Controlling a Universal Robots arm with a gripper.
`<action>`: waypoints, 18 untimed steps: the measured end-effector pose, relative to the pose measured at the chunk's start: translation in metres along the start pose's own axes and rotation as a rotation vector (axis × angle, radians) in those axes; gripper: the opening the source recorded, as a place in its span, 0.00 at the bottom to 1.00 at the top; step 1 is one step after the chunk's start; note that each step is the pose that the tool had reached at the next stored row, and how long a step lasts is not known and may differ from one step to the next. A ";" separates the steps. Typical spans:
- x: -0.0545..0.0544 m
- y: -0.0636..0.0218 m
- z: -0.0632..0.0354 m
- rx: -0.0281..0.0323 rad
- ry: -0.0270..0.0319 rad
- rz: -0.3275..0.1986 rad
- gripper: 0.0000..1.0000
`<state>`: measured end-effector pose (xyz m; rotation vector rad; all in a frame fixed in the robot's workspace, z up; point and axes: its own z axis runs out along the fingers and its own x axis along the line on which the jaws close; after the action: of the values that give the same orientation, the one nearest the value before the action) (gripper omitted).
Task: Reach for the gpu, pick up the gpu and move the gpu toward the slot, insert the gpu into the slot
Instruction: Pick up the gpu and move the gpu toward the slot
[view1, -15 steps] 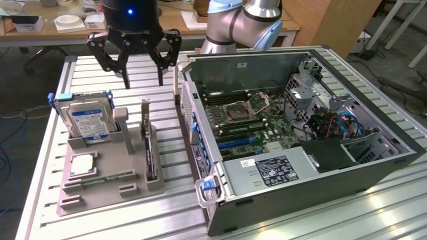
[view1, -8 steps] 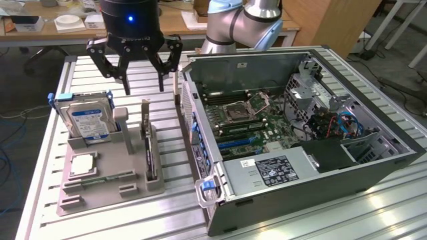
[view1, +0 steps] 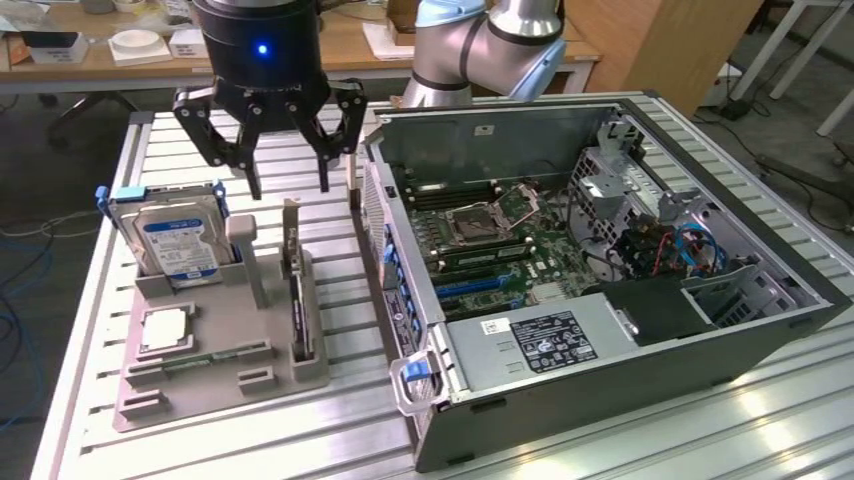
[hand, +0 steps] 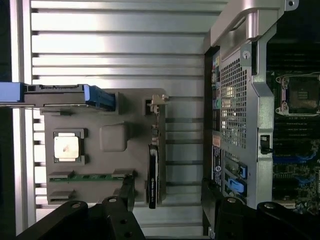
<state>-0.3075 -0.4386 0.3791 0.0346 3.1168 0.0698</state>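
Near left on the slatted table (view1: 347, 430): a grey holder (view1: 214, 385), carrying a square processor chip (view1: 163, 328) and a green memory stick (view1: 214, 355) toward its near end. Along the holder's right edge: the gpu (view1: 300, 300), standing on its long edge in a groove, pale bracket at the far end. Farther back on the holder's left: a blue-labelled hard drive (view1: 180, 240), upright. Above all this: the gripper (view1: 287, 175), fingers spread wide, clamped on nothing. Hangs well above the holder, apart from the gpu and seemingly in line with it; hard to judge over which part. Right of the holder: the open computer case (view1: 601, 385), motherboard (view1: 507, 240) exposed, gpu outside it.
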 end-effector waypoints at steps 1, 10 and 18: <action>0.000 -0.0005 0.0001 0.0001 0.0001 0.000 0.65; 0.001 -0.0037 0.0042 0.0002 0.0001 0.000 0.65; 0.002 -0.0047 0.0118 0.0003 0.0001 0.000 0.65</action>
<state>-0.3088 -0.4427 0.3671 0.0346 3.1169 0.0694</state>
